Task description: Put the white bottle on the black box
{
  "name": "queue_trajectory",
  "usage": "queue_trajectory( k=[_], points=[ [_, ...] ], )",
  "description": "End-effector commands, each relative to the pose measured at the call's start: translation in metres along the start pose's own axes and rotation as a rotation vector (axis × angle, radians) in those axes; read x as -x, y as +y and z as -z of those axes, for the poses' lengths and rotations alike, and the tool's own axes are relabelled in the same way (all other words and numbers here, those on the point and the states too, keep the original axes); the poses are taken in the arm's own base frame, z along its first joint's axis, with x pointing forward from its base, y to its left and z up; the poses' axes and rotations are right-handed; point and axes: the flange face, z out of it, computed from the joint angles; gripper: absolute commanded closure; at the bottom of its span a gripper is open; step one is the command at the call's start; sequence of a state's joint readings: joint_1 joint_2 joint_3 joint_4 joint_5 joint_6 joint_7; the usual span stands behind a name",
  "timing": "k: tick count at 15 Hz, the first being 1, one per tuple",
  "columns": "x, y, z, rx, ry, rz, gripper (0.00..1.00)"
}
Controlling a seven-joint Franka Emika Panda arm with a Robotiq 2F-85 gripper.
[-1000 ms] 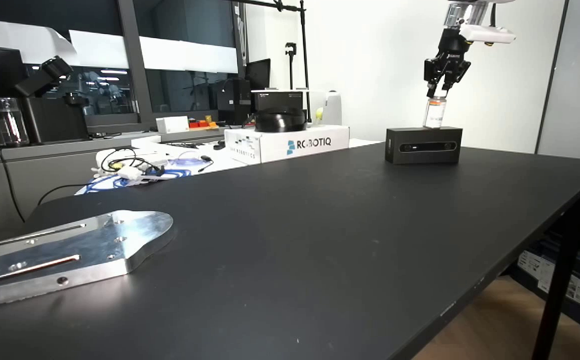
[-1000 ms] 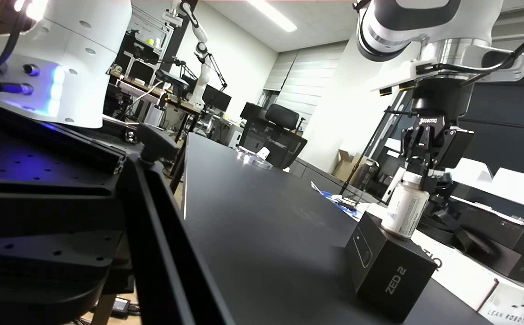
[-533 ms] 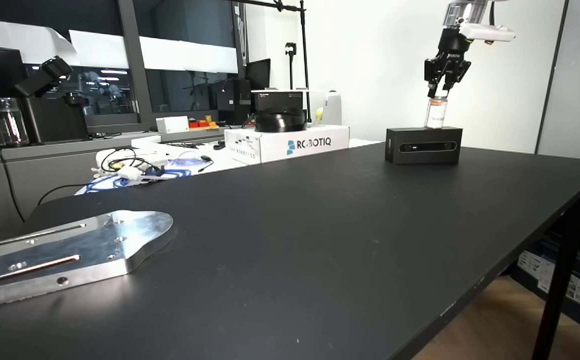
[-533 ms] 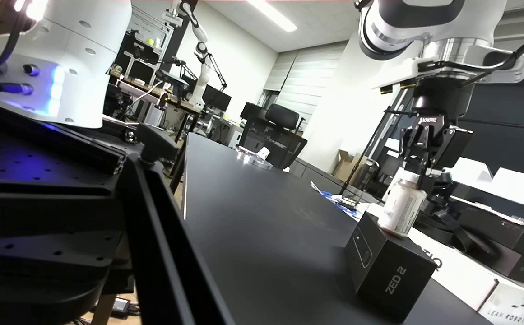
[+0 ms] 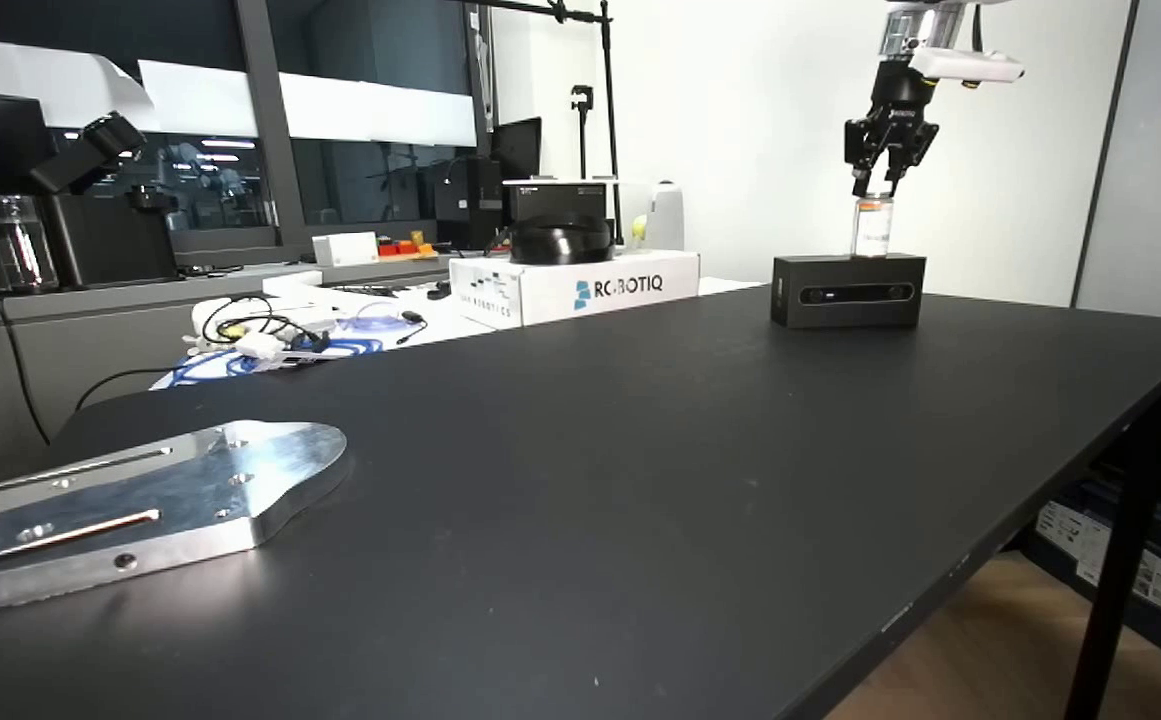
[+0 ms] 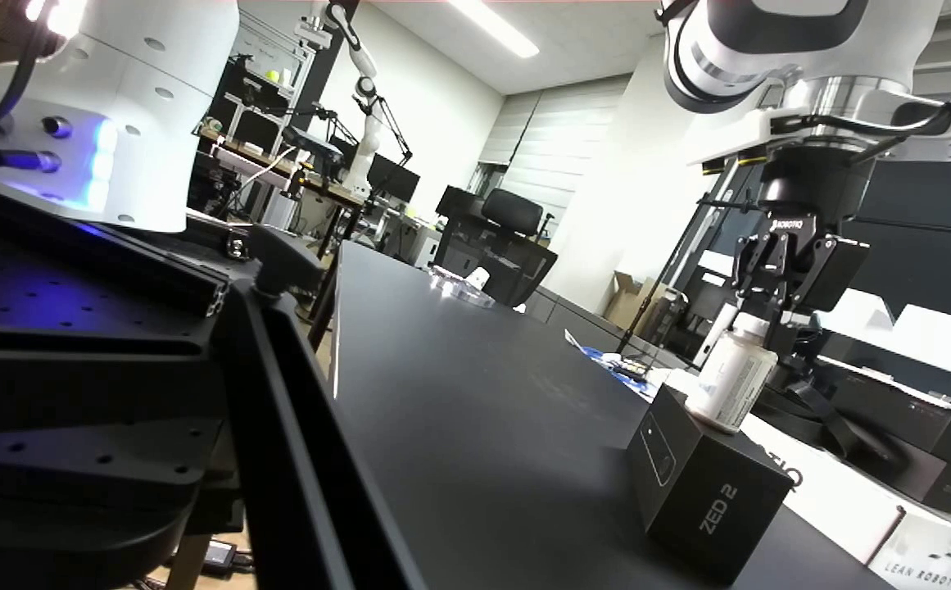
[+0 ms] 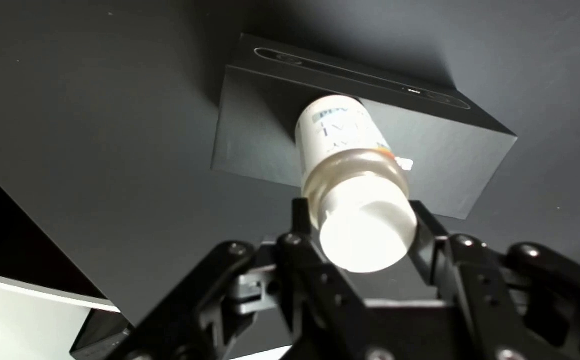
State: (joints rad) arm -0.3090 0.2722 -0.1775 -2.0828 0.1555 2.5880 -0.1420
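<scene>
Log white bottle (image 5: 871, 228) upright on black box (image 5: 848, 300), near its front edge, with long axis close to vertical and cap (image 7: 367, 230) up. In wrist view, note label (image 7: 337, 130) upside down and only partly legible, cap blown out by glare. Note arm (image 6: 811, 61) cut off at top in both exterior views. Mark gripper (image 7: 359, 212) pointing down, with cap pinched between fingers (image 7: 425, 222).

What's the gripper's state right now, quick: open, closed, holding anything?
Gripper: closed, holding the white bottle at its cap end.
</scene>
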Motion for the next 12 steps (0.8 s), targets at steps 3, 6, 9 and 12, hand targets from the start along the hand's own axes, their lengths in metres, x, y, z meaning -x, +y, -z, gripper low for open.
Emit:
queue_trajectory(
  k=[3,6,9,12],
  points=[
    [-0.005,0.000,0.006,0.004,-0.038,-0.021,0.04],
    [-0.007,-0.002,0.031,-0.018,-0.037,-0.015,0.00],
    [-0.010,-0.003,0.060,-0.035,-0.029,-0.008,0.00],
    [-0.004,0.000,0.083,-0.047,-0.040,0.018,0.00]
  ],
)
